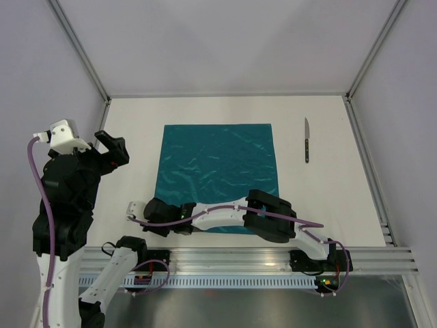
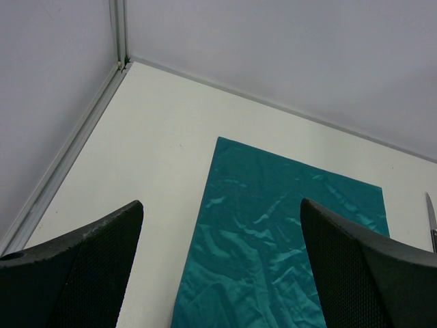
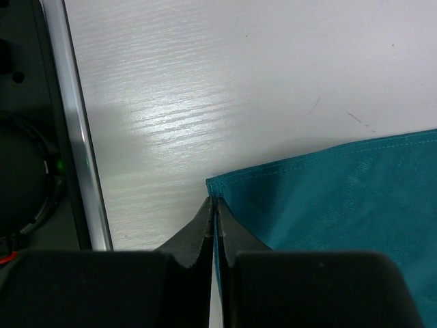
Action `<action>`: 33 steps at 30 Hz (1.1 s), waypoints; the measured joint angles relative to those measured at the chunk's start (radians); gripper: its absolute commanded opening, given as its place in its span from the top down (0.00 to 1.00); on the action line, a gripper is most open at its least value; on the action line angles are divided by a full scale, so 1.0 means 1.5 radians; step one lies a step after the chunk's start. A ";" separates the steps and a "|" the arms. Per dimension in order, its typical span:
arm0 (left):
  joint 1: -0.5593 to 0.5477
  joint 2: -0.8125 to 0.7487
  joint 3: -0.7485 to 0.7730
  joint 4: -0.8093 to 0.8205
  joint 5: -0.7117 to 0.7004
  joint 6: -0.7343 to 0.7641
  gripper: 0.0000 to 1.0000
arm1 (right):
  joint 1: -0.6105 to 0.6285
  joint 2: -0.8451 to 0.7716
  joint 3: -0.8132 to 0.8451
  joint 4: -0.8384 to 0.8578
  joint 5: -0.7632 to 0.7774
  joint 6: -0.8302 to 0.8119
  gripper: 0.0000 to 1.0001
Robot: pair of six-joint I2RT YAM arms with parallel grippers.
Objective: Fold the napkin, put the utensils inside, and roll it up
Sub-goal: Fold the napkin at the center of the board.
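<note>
Tabletop (image 1: 136, 123), white, bears a slim silver dark-handled knife (image 1: 306, 140) at two o'clock, apart from the flat, wrinkled teal square cloth napkin (image 1: 218, 171) at centre. The right gripper (image 3: 215, 205) pinches its seven-o'clock corner; the left gripper (image 2: 220, 212) gapes.

Bright, even overhead light; soft shadows; glare patch on the table (image 3: 171, 123); close foregrounds slightly blurred

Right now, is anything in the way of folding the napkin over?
Nothing visible is. The napkin lies flat with nothing on it; the right gripper is shut on its near-left corner. The knife lies on the table to its right, apart, and the left gripper hovers open beyond its left edge.
</note>
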 measured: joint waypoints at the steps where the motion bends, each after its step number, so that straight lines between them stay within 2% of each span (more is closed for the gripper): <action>1: 0.000 0.000 0.000 0.000 0.000 0.000 0.00 | 0.000 0.000 0.002 -0.003 -0.001 0.000 0.95; 12: 0.000 0.000 0.000 0.000 -0.001 0.000 0.00 | -0.005 -0.002 0.039 -0.027 -0.003 0.003 0.91; 14: 0.000 0.000 0.000 0.000 -0.001 0.000 0.00 | -0.006 -0.002 0.043 -0.028 -0.004 0.006 0.76; 16: 0.000 0.000 0.000 0.000 -0.001 0.000 0.00 | -0.007 -0.002 0.047 -0.034 -0.006 0.009 0.68; 20: 0.000 0.000 0.000 0.000 -0.001 0.000 0.00 | -0.007 0.000 0.061 -0.046 -0.010 0.011 0.66; 24: 0.000 0.000 -0.003 0.001 -0.001 0.000 0.00 | -0.008 0.006 0.082 -0.055 -0.019 0.018 0.57; 33: 0.000 0.000 -0.006 0.001 -0.003 0.000 0.00 | -0.008 0.048 0.091 -0.064 -0.025 0.033 0.59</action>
